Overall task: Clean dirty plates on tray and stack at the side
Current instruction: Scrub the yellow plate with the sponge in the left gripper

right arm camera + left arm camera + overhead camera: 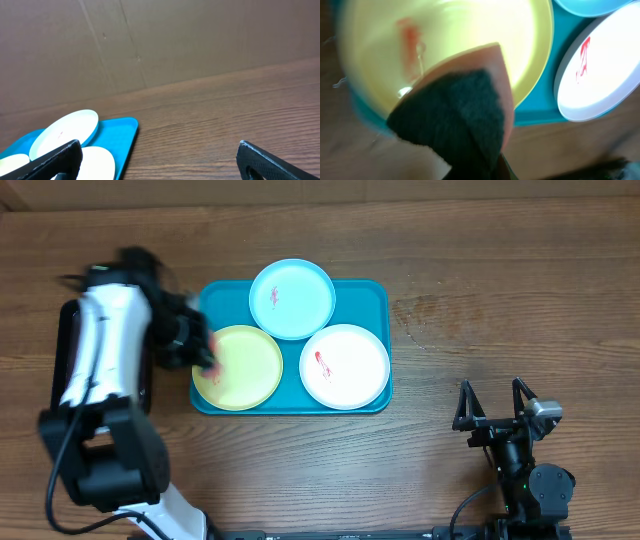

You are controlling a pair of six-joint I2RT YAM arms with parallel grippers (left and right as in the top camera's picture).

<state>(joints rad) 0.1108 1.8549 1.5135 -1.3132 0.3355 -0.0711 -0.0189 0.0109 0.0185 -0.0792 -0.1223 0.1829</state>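
Note:
The turquoise tray [372, 300] holds three plates: light blue [292, 298] at the back with a red smear, yellow-green [245, 367] at front left, white [345, 366] at front right with a red smear. My left gripper [200, 348] is blurred over the yellow-green plate's left edge, shut on a sponge [457, 107] with a dark scouring face and pink backing. In the left wrist view the yellow-green plate [460, 30] shows a faint red smear, and the white plate [600, 80] lies to the right. My right gripper [493, 408] is open and empty, right of the tray.
A black tray [66, 340] lies at the far left, mostly hidden under my left arm. In the right wrist view the turquoise tray [120, 140] and plates sit at lower left, with bare wood and a brown wall behind.

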